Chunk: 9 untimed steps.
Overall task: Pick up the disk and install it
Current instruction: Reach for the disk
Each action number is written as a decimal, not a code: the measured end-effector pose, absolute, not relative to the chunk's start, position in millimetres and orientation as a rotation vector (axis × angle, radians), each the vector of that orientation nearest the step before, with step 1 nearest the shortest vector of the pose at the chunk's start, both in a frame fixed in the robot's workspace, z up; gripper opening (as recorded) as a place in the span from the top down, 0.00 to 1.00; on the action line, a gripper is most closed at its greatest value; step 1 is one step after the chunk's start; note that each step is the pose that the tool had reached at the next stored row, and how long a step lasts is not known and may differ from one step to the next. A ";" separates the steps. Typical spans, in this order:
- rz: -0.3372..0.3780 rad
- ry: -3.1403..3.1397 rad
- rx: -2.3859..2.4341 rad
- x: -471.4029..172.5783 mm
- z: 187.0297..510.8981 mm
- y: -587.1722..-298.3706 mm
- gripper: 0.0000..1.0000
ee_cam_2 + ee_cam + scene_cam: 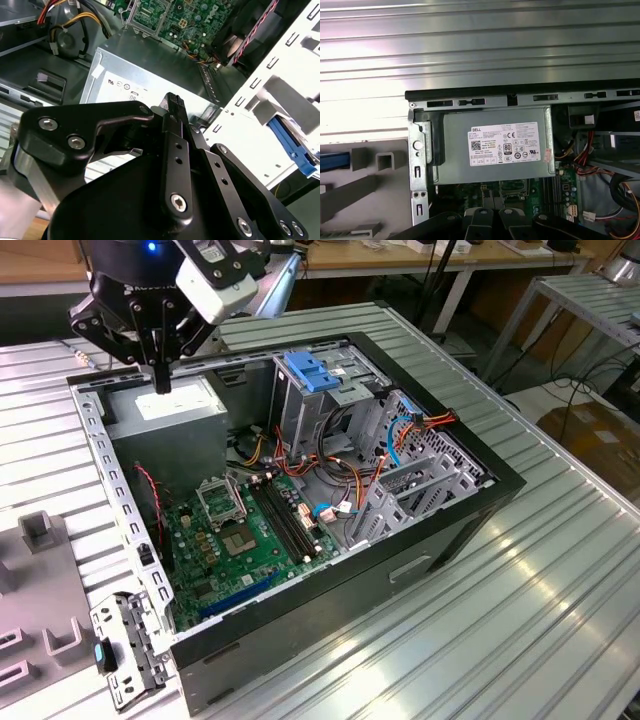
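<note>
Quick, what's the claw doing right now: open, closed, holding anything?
Claw: closed, holding nothing, above the grey power supply box.

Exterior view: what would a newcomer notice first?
The open black computer case dominates the exterior view, its green motherboard exposed inside. The black gripper hangs over the grey power-supply box with white label at the exterior view's left; a blue plastic clip tops the grey metal cage mid-case.

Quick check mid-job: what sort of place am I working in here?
Probably a robotics lab or workshop: an opened desktop computer case sits on a ribbed aluminium table, with wooden workbenches behind it and grey fixture blocks beside it.
</note>
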<state>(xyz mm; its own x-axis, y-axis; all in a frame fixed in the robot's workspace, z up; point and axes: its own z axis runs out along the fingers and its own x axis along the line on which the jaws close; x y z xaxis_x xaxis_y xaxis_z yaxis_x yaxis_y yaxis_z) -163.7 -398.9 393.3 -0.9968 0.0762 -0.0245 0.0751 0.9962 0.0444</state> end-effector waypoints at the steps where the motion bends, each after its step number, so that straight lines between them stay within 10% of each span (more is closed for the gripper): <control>1: 0.068 3.112 0.118 -164.3 393.3 -398.9 0.89; 9: 0.068 3.112 0.118 -170.9 393.3 -398.9 0.89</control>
<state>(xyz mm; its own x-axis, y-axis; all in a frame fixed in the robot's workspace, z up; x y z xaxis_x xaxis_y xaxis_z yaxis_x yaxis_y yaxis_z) -170.9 -398.9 393.3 -0.9968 0.0762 -0.0245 0.0751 0.9962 0.0444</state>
